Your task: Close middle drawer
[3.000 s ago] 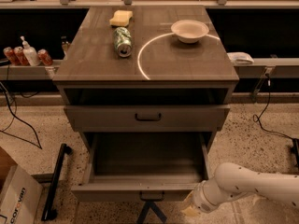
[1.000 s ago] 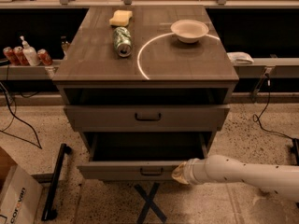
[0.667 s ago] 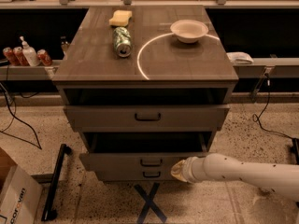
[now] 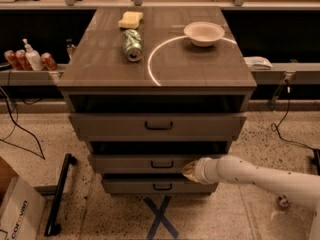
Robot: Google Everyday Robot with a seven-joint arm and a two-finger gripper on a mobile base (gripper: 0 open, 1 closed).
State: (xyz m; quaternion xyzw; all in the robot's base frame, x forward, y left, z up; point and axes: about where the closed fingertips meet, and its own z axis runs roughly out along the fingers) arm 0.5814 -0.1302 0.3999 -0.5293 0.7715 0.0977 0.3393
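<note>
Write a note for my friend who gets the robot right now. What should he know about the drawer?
Gripper: low in front of the cabinet, against the right part of the middle drawer's front.
Middle drawer: pushed almost all the way in, with a dark gap above its front. I cannot tell if it is fully seated.
Done: most of the closing.
Left: probably one short push to seat it, then back the arm away.

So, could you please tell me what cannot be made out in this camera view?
1. Camera view: whether the middle drawer is fully shut; its upper edge is in view, below a dark gap under the top drawer.
2. Camera view: whether the gripper, at the right part of the middle drawer's front, touches it; its tip merges with the wood.
3. Camera view: the arm, whose far end is cut off by the right edge.
</note>
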